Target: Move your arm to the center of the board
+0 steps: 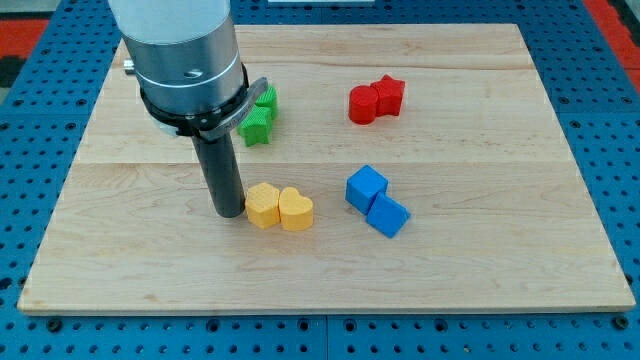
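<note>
Wooden board (480, 250) bears no legible markings; my tip (229, 212), a jawless rod, touches the yellow blocks' (279, 208) left side.

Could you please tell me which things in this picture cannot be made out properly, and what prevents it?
- green block: in the camera view its left part is hidden behind the arm's grey housing, so its full shape is unclear.
- Arm: cut off by the view's top edge.
- my tip: whether it touches the yellow blocks to its right cannot be told.
- red blocks: they sit too close together to tell where one ends.
</note>
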Motion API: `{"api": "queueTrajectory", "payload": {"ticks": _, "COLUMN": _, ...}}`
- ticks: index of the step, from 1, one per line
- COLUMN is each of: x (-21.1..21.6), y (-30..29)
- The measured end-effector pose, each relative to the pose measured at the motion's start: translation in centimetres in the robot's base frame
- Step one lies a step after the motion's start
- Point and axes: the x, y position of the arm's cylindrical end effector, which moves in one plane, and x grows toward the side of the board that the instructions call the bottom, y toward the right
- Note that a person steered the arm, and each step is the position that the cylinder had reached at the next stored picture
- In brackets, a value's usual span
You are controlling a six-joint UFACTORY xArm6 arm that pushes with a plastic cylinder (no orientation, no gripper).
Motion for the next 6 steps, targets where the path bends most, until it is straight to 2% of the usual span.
{"api": "queueTrajectory", "payload": {"ticks": 4, "x": 0.0, "y": 0.4}}
{"api": "queueTrajectory", "payload": {"ticks": 5, "x": -0.8, "y": -0.1}}
{"api": "queueTrajectory", "payload": {"ticks": 6, "x": -4.6, "y": 0.6}}
